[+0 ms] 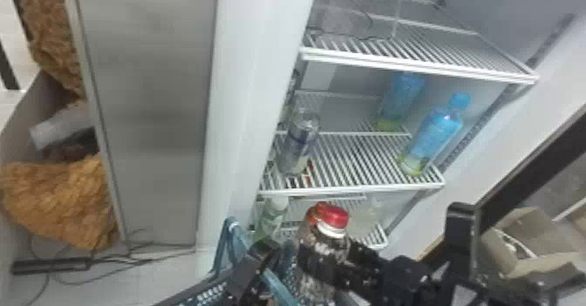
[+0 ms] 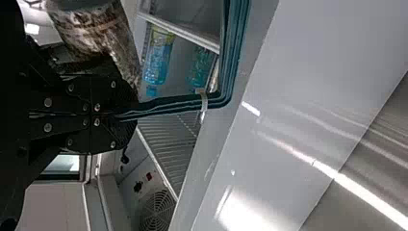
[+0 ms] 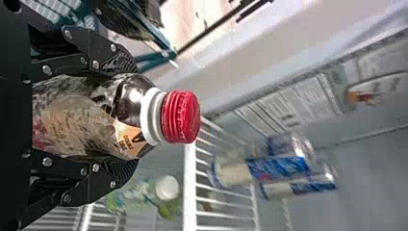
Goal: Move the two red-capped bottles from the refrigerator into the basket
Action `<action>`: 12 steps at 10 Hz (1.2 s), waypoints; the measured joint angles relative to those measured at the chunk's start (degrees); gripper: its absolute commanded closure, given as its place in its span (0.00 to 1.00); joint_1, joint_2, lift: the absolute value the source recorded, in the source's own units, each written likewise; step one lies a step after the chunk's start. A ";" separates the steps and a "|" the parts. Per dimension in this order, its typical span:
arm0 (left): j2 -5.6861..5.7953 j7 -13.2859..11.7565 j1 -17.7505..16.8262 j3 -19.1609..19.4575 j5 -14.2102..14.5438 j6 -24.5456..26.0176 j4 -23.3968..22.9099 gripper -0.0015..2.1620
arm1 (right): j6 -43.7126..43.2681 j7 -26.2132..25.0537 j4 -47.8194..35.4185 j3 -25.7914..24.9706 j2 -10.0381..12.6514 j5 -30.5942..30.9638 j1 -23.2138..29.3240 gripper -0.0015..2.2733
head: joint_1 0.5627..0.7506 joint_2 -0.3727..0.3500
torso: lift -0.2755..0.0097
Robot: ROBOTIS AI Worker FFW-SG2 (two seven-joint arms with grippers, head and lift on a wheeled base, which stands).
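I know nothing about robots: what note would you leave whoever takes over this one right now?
Left gripper: closed on the handle of the basket.
Right gripper: closed around a red-capped bottle, near the basket.
Done: that bottle is gripped.
Left: set it in the basket and let go. I can't tell where the second bottle is or whether it's already in, so check first.

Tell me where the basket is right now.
The basket is at the bottom edge of the head view, left of centre, its handle in the left pincer and the red-capped bottle just to its right.
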 measured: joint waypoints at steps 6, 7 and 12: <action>0.01 0.10 0.02 0.00 0.23 -0.38 0.11 0.56 | 5.89 1.44 0.56 0.17 -0.91 -0.07 0.01 0.07 | 0.70 0.03 | 0.97; -0.02 -0.05 0.06 -0.03 0.24 -0.38 -0.02 0.56 | 4.37 1.48 0.58 -0.39 -0.82 -0.20 0.23 0.08 | 0.70 0.03 | 0.97; 0.00 0.06 0.15 -0.18 0.23 -0.35 0.02 0.56 | -17.92 2.05 4.36 -7.56 1.72 -3.55 7.48 0.08 | 0.70 0.03 | 0.97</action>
